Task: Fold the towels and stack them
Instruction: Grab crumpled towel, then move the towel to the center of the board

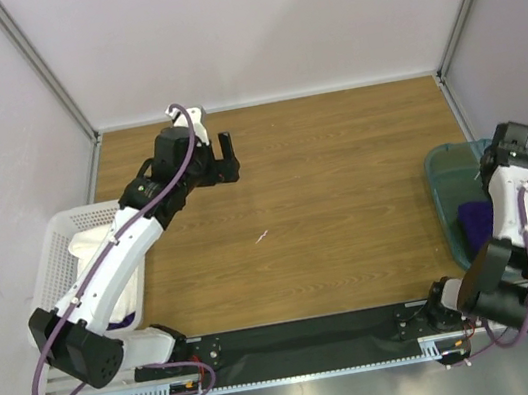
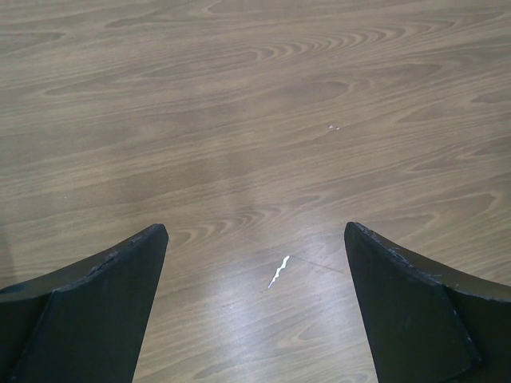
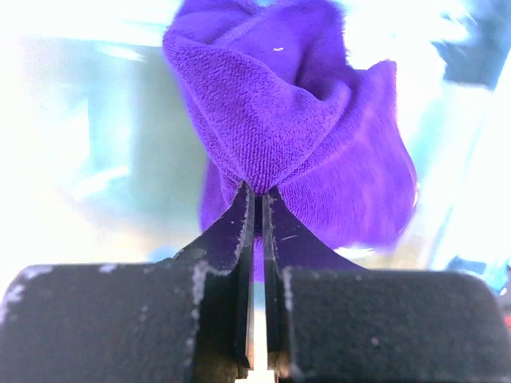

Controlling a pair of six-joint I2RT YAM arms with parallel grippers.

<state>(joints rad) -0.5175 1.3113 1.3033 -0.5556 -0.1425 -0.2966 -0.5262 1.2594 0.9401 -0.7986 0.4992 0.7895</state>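
A deep-purple towel (image 3: 295,120) bunches up in front of my right gripper (image 3: 257,191), whose jaws are shut on a fold of it. From above, this purple towel (image 1: 473,221) lies in the teal bin (image 1: 440,178), with the right gripper (image 1: 486,191) reaching down onto it. A white towel (image 1: 91,252) fills the white basket (image 1: 56,255) at the left. My left gripper (image 1: 220,162) hovers over the far left part of the table. In its wrist view the left gripper (image 2: 255,239) stands open with only bare wood between its fingers (image 2: 104,303).
The wooden table (image 1: 345,194) has a small white speck (image 1: 262,235) near its middle, seen ahead of the left fingers as the speck (image 2: 278,271). Grey walls enclose the far and side edges. A black mat lies along the near edge between the arm bases.
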